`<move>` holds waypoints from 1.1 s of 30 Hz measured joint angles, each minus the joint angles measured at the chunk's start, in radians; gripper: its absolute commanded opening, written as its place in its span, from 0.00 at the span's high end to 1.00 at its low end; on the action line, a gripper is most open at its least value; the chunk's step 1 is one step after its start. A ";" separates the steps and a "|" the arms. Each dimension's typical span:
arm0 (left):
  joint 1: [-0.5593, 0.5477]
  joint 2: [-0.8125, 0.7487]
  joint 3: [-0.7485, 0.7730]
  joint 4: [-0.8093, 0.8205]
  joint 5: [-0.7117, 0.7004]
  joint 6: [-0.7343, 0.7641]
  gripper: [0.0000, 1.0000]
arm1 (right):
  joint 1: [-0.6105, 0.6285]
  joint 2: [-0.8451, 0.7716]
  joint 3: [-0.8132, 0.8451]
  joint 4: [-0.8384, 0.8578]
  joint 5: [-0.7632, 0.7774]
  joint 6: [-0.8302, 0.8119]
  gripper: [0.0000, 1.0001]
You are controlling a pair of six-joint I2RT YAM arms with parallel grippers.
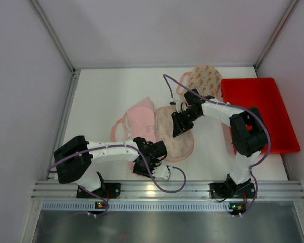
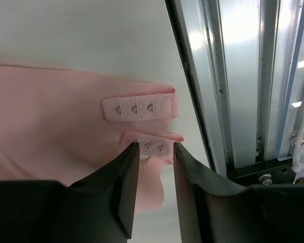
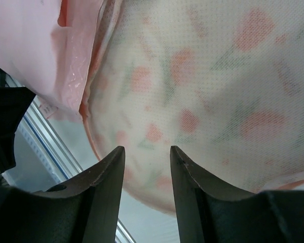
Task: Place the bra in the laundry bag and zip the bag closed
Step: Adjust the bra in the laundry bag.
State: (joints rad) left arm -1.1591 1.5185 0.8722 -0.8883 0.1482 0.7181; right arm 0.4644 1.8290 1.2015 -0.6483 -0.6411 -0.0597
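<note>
Top view: The pink bra (image 1: pixel 140 120) lies spread on the white tabletop (image 1: pixel 101 101), near its middle and outside the floral mesh laundry bag (image 1: pixel 176 137), whose edge touches the bra's right side. A second floral mesh piece (image 1: pixel 205 79) sits by the far edge, next to the red tray (image 1: pixel 261 114) on the right; whether it is joined to the bag cannot be told. The left claw (image 1: pixel 144 165) is low at the bra's near end, close to the metal rail (image 1: pixel 167 188). The right claw (image 1: pixel 178 126) is over the bag's far part.

Left wrist view: The left claw (image 2: pixel 156 152) is released, its two dark fingers (image 2: pixel 127 187) parted. A small pink fastener tab (image 2: pixel 155 147) of the bra sits right at the gap between the tips. A longer tab (image 2: pixel 139 108) with three eyelets lies just beyond it, beside the rail (image 2: pixel 243 86).

Right wrist view: The right claw (image 3: pixel 147 152) is also released, fingers (image 3: pixel 109 174) apart and holding nothing. It hangs over the bag's tulip-print mesh (image 3: pixel 213 81). The bra's pink fabric (image 3: pixel 25 45) shows at upper left, alongside the bag's rim.
</note>
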 measured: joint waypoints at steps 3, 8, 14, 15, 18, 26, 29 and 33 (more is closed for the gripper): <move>0.000 0.023 0.000 0.008 0.000 -0.002 0.70 | 0.000 -0.001 -0.002 0.005 -0.013 0.000 0.58; 0.000 0.050 -0.005 0.023 -0.006 -0.014 0.73 | 0.000 0.000 -0.004 0.011 -0.015 0.000 0.59; 0.000 0.053 -0.005 0.035 -0.023 -0.039 0.93 | 0.000 0.023 -0.004 0.020 -0.011 0.000 0.60; 0.000 0.055 -0.005 0.035 -0.023 -0.043 0.97 | 0.000 0.026 -0.004 0.020 -0.010 0.000 0.61; 0.000 0.057 -0.006 0.035 -0.021 -0.057 1.00 | 0.000 0.034 -0.004 0.021 -0.005 0.000 0.62; 0.000 0.035 -0.006 0.037 -0.026 -0.086 1.00 | 0.000 0.046 -0.004 0.025 0.004 -0.001 0.68; 0.000 -0.005 0.000 0.027 -0.024 -0.095 1.00 | 0.000 0.046 -0.004 0.026 0.005 -0.001 0.70; 0.000 -0.091 0.048 -0.007 -0.012 -0.105 1.00 | 0.000 0.046 -0.004 0.027 0.005 -0.001 0.73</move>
State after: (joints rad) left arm -1.1595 1.4277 0.9199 -0.8951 0.1360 0.6128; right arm 0.4644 1.8748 1.1973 -0.6212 -0.6365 -0.0608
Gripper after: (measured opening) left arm 0.012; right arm 0.284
